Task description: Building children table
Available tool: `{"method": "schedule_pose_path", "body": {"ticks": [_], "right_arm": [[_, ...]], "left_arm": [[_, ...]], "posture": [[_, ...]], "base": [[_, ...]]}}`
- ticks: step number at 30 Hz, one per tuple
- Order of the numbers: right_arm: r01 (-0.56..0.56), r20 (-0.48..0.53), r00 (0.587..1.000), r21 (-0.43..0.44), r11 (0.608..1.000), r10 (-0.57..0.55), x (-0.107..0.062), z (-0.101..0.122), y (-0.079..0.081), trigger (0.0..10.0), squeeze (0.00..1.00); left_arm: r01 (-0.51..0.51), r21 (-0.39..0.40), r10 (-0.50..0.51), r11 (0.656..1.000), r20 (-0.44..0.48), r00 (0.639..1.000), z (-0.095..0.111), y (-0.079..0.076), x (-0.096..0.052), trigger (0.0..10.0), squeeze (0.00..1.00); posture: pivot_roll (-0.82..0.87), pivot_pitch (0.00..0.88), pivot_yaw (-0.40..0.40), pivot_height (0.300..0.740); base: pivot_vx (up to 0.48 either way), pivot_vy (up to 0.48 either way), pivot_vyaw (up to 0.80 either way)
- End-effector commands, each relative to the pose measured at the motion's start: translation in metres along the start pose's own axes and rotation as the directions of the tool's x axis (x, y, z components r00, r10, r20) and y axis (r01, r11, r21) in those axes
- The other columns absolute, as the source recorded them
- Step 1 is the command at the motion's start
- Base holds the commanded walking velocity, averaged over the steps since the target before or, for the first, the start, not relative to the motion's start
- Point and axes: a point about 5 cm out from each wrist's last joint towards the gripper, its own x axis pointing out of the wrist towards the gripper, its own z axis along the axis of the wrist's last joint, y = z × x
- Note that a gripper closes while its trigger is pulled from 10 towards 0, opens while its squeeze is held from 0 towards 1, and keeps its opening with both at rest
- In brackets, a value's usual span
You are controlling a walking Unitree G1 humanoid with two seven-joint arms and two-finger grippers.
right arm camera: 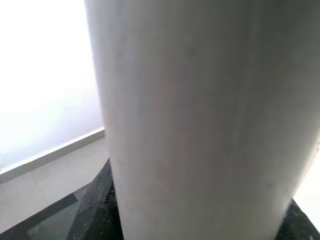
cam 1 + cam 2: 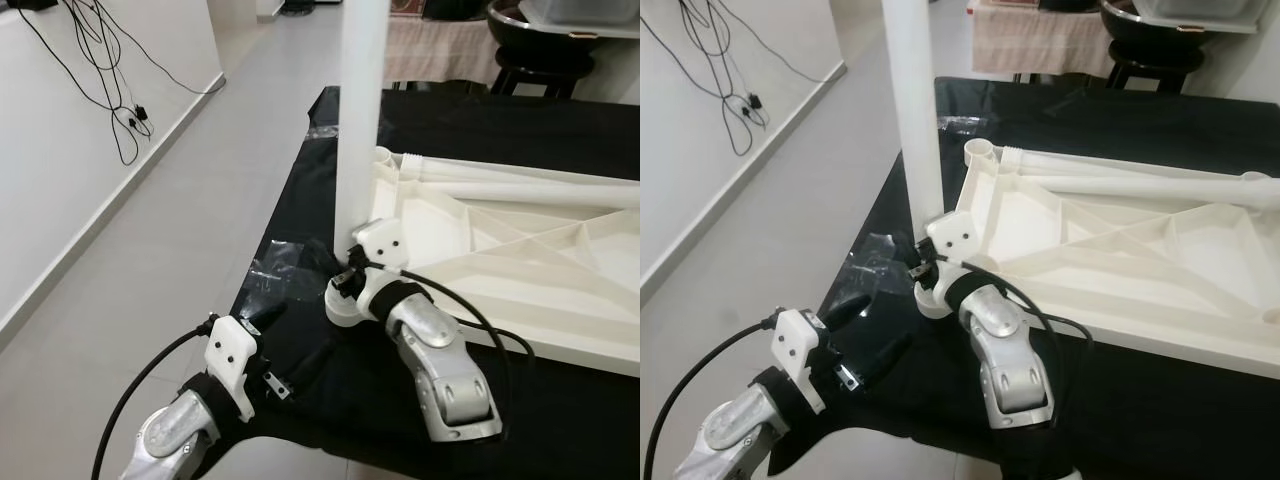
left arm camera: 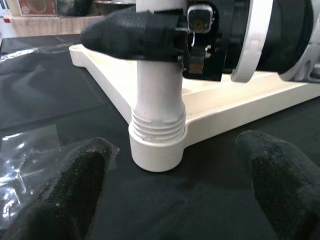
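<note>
A white plastic tabletop (image 2: 520,250) lies upside down on a table covered in black cloth (image 2: 560,410), its ribbed underside facing up. At the tabletop's near-left corner a white leg (image 2: 360,110) stands upright in a round corner socket (image 3: 156,150); the threads at the leg's base show just above the socket rim.

The right gripper (image 2: 923,262) is pinching the leg low down, just above the socket, with one black finger (image 3: 125,35) wrapped across the leg's front in the left wrist view. The silver right forearm (image 2: 445,365) reaches in from the near edge of the tabletop, a black cable looping beside it. In the right wrist view the leg (image 1: 200,120) stands pressed close against the lens, with the dark fingers at its foot.

The left gripper (image 2: 285,335) hovers over the cloth on the near-left side of the socket, fingers spread wide and holding nothing (its two black fingertips (image 3: 75,190) frame the socket from either side, apart from it). Crumpled clear plastic wrap (image 2: 275,265) lies on the cloth to the left of the socket.

A second white leg (image 2: 540,190) lies flat across the tabletop's underside, beyond the standing leg. Another empty socket (image 2: 980,152) sits at the tabletop's far-left corner. Left of the tabletop, the grey floor (image 2: 150,250) runs along a white wall with loose black cables (image 2: 110,70).
</note>
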Motion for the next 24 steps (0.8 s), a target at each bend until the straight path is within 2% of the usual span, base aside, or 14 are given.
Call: {"method": "schedule_pose_path", "body": {"ticks": [1, 2, 3, 5, 6, 7, 9, 11, 12, 13, 16, 17, 22, 24], "right_arm": [[0.038, -0.194, 0.980, 0.013, 0.999, -0.035, -0.007, -0.041, -0.007, 0.0, 0.00], [0.029, -0.205, 0.978, 0.020, 0.999, -0.025, -0.004, -0.044, -0.008, 4.4, 0.00], [0.020, -0.206, 0.978, 0.042, 0.999, -0.012, -0.002, -0.045, -0.009, 10.0, 0.00], [-0.005, -0.190, 0.982, 0.076, 0.997, 0.020, 0.001, -0.044, -0.009, 10.0, 0.00], [-0.054, -0.157, 0.985, 0.132, 0.990, 0.074, 0.002, -0.037, -0.005, 10.0, 1.00], [-0.109, -0.099, 0.986, 0.198, 0.974, 0.131, 0.002, -0.027, 0.000, 10.0, 1.00], [-0.108, -0.093, 0.987, 0.206, 0.973, 0.129, 0.002, -0.025, 0.001, 10.0, 1.00], [-0.185, -0.045, 0.979, 0.222, 0.957, 0.200, 0.004, -0.017, 0.006, 10.0, 1.00], [-0.287, 0.010, 0.956, 0.219, 0.932, 0.292, 0.006, -0.007, 0.007, 10.0, 1.00], [-0.440, 0.065, 0.898, 0.151, 0.885, 0.435, 0.010, 0.006, 0.004, 10.0, 0.57], [-0.479, 0.062, 0.878, 0.107, 0.871, 0.475, 0.011, 0.009, 0.000, 10.0, 0.57], [-0.546, 0.052, 0.838, 0.067, 0.835, 0.543, 0.012, 0.011, -0.007, 10.0, 0.00], [-0.696, 0.011, 0.717, 0.058, 0.716, 0.697, 0.017, 0.013, -0.030, 10.0, 0.00], [-0.696, 0.011, 0.717, 0.058, 0.716, 0.697, 0.017, 0.013, -0.030, 10.0, 0.00]], "left_arm": [[-0.001, -0.004, 0.001, 1.000, -0.020, 1.000, -0.005, 0.003, -0.003, 10.0, 0.00], [0.002, -0.004, -0.002, 1.000, -0.019, 1.000, -0.005, 0.004, -0.001, 10.0, 0.00], [0.001, -0.002, -0.001, 1.000, -0.017, 1.000, -0.006, 0.005, 0.001, 10.0, 0.00], [-0.007, 0.000, 0.007, 1.000, -0.013, 1.000, -0.006, 0.006, 0.001, 10.0, 0.00], [-0.015, 0.001, 0.015, 1.000, -0.009, 1.000, -0.006, 0.007, 0.002, 10.0, 0.00], [-0.024, 0.000, 0.024, 1.000, -0.006, 1.000, -0.006, 0.007, 0.003, 10.0, 0.00], [-0.025, 0.000, 0.025, 1.000, -0.005, 1.000, -0.006, 0.007, 0.003, 10.0, 0.00], [-0.025, -0.001, 0.025, 1.000, -0.004, 1.000, -0.006, 0.008, 0.003, 10.0, 0.00], [-0.025, -0.001, 0.025, 1.000, -0.003, 1.000, -0.006, 0.007, 0.004, 10.0, 0.00], [-0.026, -0.002, 0.026, 1.000, -0.001, 1.000, -0.007, 0.007, 0.005, 10.0, 0.00], [-0.026, -0.001, 0.026, 1.000, -0.001, 1.000, -0.007, 0.007, 0.006, 10.0, 0.00], [-0.026, -0.001, 0.026, 1.000, -0.001, 1.000, -0.007, 0.006, 0.006, 10.0, 0.00], [-0.024, -0.003, 0.024, 1.000, 0.000, 1.000, -0.009, 0.006, 0.006, 10.0, 0.00], [-0.024, -0.003, 0.024, 1.000, 0.000, 1.000, -0.009, 0.006, 0.006, 10.0, 0.00]], "posture": [[-0.05, 0.166, 0.023, 0.740], [-0.04, 0.160, 0.014, 0.740], [-0.04, 0.155, 0.011, 0.740], [-0.04, 0.152, 0.013, 0.740], [-0.04, 0.146, 0.011, 0.740], [-0.04, 0.145, 0.010, 0.740], [-0.04, 0.145, 0.010, 0.740], [-0.04, 0.141, 0.008, 0.740], [-0.03, 0.135, 0.006, 0.740], [-0.02, 0.130, 0.006, 0.740], [-0.02, 0.130, 0.006, 0.740], [-0.01, 0.124, 0.004, 0.740], [0.00, 0.118, 0.002, 0.740], [0.00, 0.118, 0.002, 0.740]], "base": [[0.000, 0.000, 0.00], [0.000, 0.000, 0.00], [0.000, 0.000, 0.00], [0.000, 0.000, 0.00], [0.000, 0.000, 0.00], [0.000, 0.000, 0.00], [0.000, 0.000, 0.00], [0.000, 0.000, 0.00], [0.000, 0.000, 0.00], [0.000, 0.000, 0.00], [0.000, 0.000, 0.00], [0.000, 0.000, 0.00], [0.000, 0.000, 0.00], [0.000, 0.000, 0.00]]}}
